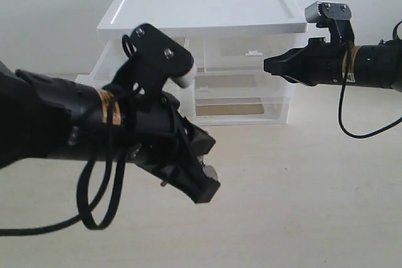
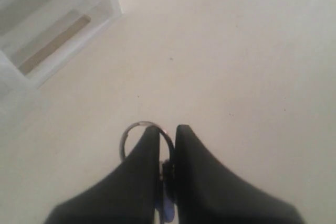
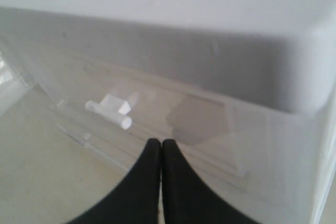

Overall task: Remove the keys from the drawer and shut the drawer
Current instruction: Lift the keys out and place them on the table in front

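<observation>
The left gripper (image 2: 168, 128) is pinched nearly shut on the keys (image 2: 139, 124). One silver ring arches out past the black fingertips, and one blue fob (image 2: 167, 212) shows deep in the slit between them. The keys themselves are hidden by the fingers and cannot be counted. This bunch hangs clear above the pale table (image 2: 236, 51), out of any drawer and well in front of the white-topped drawer unit (image 1: 207, 4).

The right gripper (image 3: 161, 142) has its two fingers pressed together with nothing between them. Its tip is just in front of the right-hand half-width drawer (image 1: 245, 54), near that drawer's one white tab handle (image 3: 111, 109) but not touching it.

The left-hand drawer (image 1: 105, 61) is mostly hidden behind the left arm; its translucent side seems to stand forward of the unit. I cannot tell what it contains. Brownish patches show through the translucent fronts lower down, and what they are cannot be made out.
</observation>
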Robot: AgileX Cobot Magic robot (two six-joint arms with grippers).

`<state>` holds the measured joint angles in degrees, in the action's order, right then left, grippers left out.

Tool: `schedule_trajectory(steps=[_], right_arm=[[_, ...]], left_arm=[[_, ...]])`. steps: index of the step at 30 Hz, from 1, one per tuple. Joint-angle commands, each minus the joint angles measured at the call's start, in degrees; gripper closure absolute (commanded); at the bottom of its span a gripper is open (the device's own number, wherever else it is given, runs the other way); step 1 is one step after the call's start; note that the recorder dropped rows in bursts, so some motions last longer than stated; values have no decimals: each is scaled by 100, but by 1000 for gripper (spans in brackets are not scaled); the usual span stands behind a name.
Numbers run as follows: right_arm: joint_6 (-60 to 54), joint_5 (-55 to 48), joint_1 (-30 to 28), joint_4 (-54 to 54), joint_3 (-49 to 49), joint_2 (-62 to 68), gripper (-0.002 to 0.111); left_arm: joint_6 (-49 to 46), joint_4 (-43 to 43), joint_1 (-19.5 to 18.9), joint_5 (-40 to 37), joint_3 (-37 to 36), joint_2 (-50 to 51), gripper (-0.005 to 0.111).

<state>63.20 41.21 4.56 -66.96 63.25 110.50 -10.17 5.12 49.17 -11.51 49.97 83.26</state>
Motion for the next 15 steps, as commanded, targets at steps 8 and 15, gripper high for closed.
schedule_trajectory(steps=[8,15], right_arm=[[-12,-330,-54,473,84,0,108],[-12,-353,-54,473,84,0,108]], left_arm=[[42,65,11,661,-150,751,72],[53,27,-35,703,-150,607,58]])
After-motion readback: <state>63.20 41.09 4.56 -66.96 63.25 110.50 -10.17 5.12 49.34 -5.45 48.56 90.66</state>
